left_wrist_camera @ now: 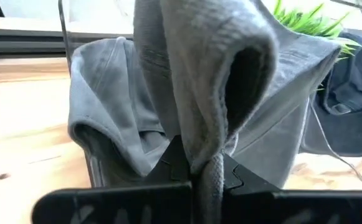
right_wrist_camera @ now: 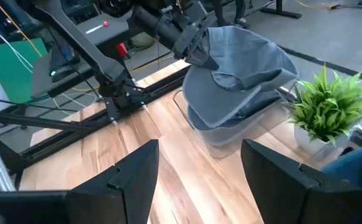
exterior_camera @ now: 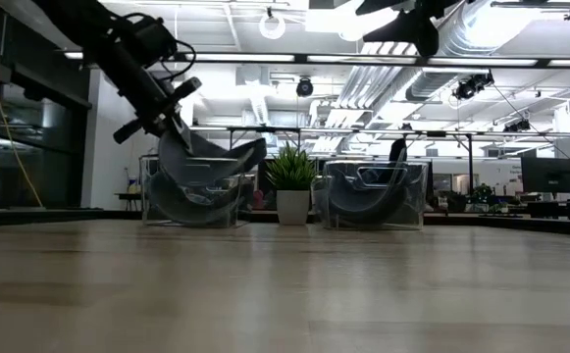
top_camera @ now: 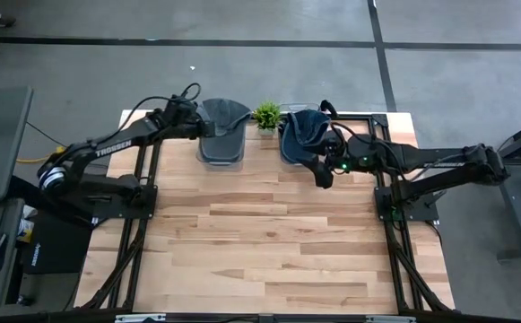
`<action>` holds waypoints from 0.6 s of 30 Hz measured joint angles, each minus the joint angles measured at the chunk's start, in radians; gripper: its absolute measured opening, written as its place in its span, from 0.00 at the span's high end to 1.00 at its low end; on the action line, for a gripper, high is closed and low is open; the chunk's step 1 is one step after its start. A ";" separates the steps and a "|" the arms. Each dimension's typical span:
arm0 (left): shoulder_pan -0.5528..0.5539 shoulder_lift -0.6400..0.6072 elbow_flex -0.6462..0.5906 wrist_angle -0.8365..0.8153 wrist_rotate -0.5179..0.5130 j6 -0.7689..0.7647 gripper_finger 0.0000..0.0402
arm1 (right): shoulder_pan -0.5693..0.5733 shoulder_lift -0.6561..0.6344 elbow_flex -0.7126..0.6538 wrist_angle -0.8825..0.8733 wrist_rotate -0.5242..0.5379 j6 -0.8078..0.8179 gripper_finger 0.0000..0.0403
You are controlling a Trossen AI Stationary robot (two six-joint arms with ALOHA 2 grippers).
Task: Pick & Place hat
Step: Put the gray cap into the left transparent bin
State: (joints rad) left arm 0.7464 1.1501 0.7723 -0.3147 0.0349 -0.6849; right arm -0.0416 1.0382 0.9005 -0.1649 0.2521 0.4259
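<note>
While the right gripper [right_wrist_camera: 196, 171] is held with fingers apart above the wooden table [top_camera: 269, 242], a grey hat [right_wrist_camera: 246, 53] is pinched.

The soft woven cloth is clamped by the left gripper [right_wrist_camera: 199, 53] over a clear bin [top_camera: 220, 148] of folded hats.

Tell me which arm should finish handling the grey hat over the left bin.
Left. The left gripper is already shut on the grey hat, held above the clear bin. The right gripper is open by the dark hats, past the plant.
</note>
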 joint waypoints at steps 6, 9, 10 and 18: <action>0.000 0.034 0.002 -0.026 -0.024 -0.024 1.00 | -0.033 0.000 0.000 -0.050 -0.024 -0.001 0.45; 0.000 0.053 0.002 -0.025 -0.022 -0.032 1.00 | -0.045 0.000 0.000 -0.079 -0.025 0.000 0.45; 0.000 0.061 0.002 -0.024 -0.022 -0.037 1.00 | -0.049 0.000 0.000 -0.085 -0.025 0.000 0.45; 0.000 0.122 0.002 -0.023 -0.018 -0.064 1.00 | -0.081 0.000 0.000 -0.096 -0.064 -0.002 0.45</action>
State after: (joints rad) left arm 0.7462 1.2721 0.7742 -0.3374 0.0174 -0.7485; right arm -0.1226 1.0382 0.9005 -0.2607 0.1878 0.4244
